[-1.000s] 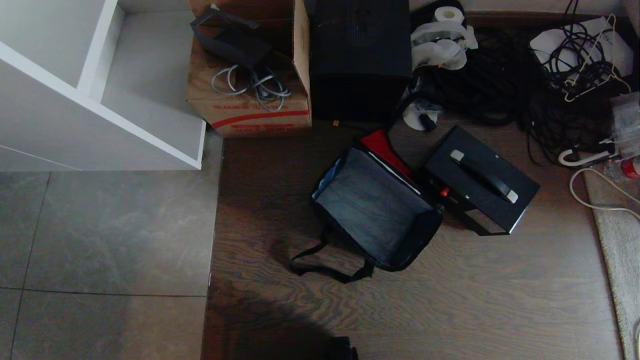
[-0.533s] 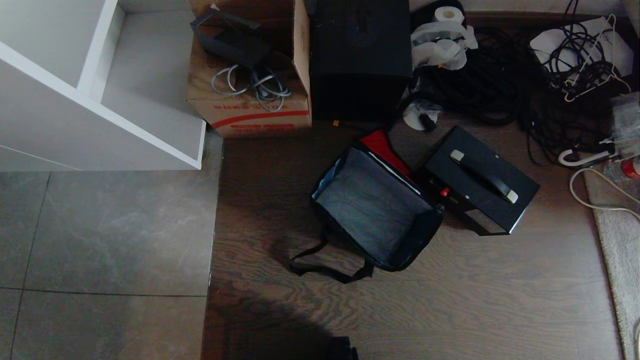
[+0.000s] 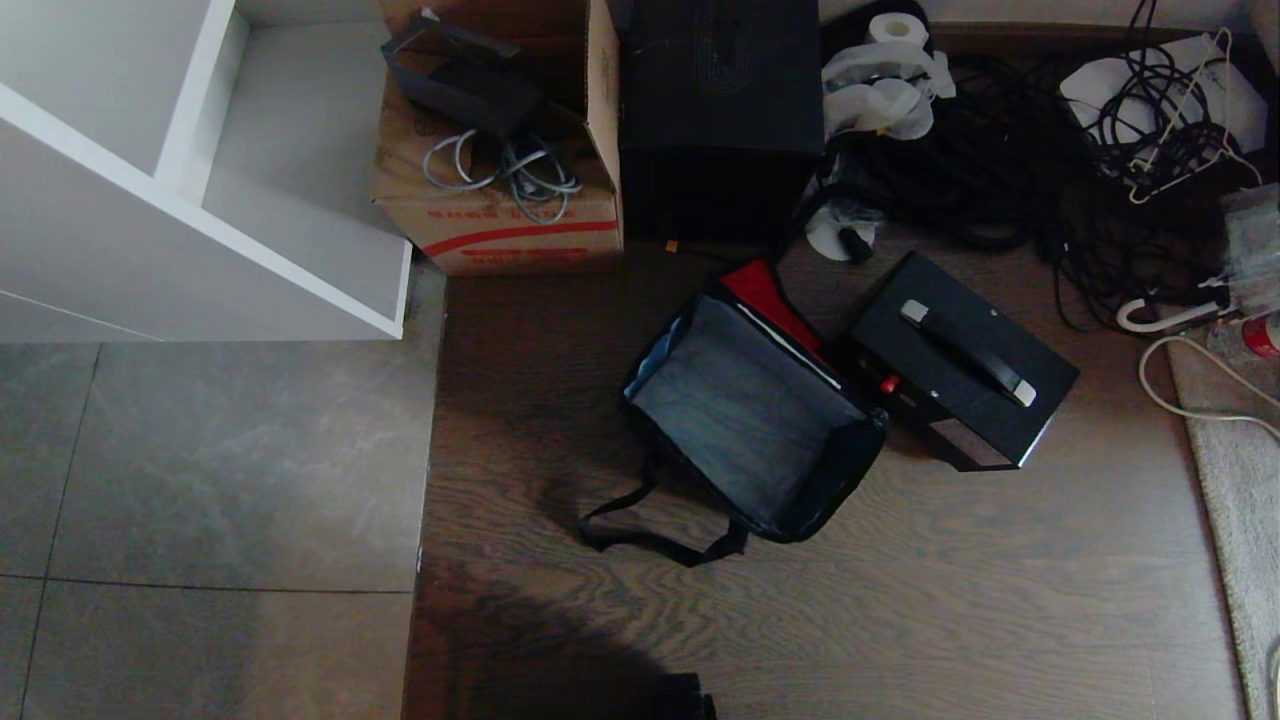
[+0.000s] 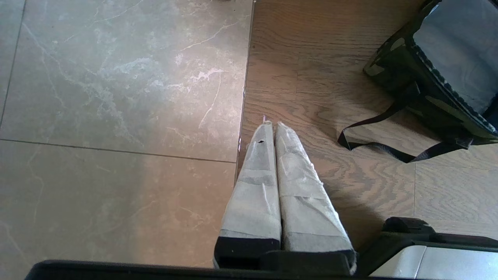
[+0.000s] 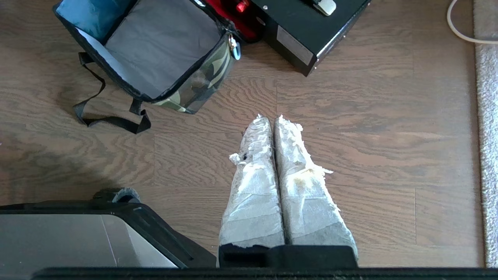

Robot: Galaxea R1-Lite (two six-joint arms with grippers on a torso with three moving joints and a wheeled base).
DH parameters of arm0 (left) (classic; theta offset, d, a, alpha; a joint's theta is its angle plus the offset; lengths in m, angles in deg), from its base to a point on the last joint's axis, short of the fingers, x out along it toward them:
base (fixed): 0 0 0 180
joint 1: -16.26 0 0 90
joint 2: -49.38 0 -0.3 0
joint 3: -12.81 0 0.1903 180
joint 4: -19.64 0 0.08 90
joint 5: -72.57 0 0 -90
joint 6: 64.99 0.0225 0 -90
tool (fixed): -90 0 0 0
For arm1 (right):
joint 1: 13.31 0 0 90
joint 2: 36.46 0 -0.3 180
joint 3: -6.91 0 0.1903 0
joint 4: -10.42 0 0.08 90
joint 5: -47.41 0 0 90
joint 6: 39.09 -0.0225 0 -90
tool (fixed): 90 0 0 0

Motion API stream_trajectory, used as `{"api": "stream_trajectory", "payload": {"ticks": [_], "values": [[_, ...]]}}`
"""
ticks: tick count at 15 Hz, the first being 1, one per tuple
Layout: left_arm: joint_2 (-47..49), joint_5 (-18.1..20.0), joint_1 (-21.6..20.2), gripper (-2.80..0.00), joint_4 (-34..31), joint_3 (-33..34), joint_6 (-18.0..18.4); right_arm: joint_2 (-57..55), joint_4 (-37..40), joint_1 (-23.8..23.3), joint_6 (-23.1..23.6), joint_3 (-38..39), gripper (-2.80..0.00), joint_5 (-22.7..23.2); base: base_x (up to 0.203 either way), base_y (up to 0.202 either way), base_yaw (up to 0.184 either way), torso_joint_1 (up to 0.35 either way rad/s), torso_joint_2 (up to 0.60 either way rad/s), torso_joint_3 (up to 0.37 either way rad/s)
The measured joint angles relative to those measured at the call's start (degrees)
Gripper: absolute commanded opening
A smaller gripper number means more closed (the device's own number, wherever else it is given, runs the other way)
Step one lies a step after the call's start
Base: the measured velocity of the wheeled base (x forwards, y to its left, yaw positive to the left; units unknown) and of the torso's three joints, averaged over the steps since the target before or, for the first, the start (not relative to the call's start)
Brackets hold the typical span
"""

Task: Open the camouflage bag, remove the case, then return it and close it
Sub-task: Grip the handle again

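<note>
The camouflage bag (image 3: pixel 745 415) stands open on the wooden floor, its grey lining showing and its red lid panel (image 3: pixel 768 298) folded back. Something blue lies inside it, at its left end. Its black strap (image 3: pixel 640 530) trails on the floor in front. The case (image 3: pixel 960 360), black with a flat handle, sits on the floor right beside the bag, on its right. My left gripper (image 4: pixel 272 124) is shut and empty, hanging over the seam between tile and wood, short of the bag (image 4: pixel 443 74). My right gripper (image 5: pixel 269 118) is shut and empty above bare wood, nearer to me than the bag (image 5: pixel 155 50) and the case (image 5: pixel 307 27).
Behind the bag stand a brown carton (image 3: pixel 500 150) with cables and a tall plain black box (image 3: pixel 720 110). Tangled black cables (image 3: pixel 1000 160) fill the back right. A white shelf unit (image 3: pixel 180 170) is at the left, a pale rug edge (image 3: pixel 1235 470) at the right.
</note>
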Motion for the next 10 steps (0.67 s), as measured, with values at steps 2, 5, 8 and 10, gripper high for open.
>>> {"api": "stream_trajectory", "payload": {"ticks": [2, 5, 8, 10], "values": [[0.0, 0.0, 0.0, -2.80, 0.0, 0.0, 0.0, 0.0, 0.0, 0.0, 0.0, 0.0, -2.80, 0.0, 0.000, 0.000, 0.000, 0.000, 0.00, 0.000], [0.0, 0.0, 0.0, -2.80, 0.0, 0.0, 0.0, 0.0, 0.0, 0.0, 0.0, 0.0, -2.80, 0.0, 0.000, 0.000, 0.000, 0.000, 0.00, 0.000], [0.0, 0.0, 0.0, -2.80, 0.0, 0.0, 0.0, 0.0, 0.0, 0.0, 0.0, 0.0, -2.80, 0.0, 0.000, 0.000, 0.000, 0.000, 0.00, 0.000], [0.0, 0.0, 0.0, -2.80, 0.0, 0.0, 0.0, 0.0, 0.0, 0.0, 0.0, 0.0, -2.80, 0.0, 0.000, 0.000, 0.000, 0.000, 0.00, 0.000]]}}
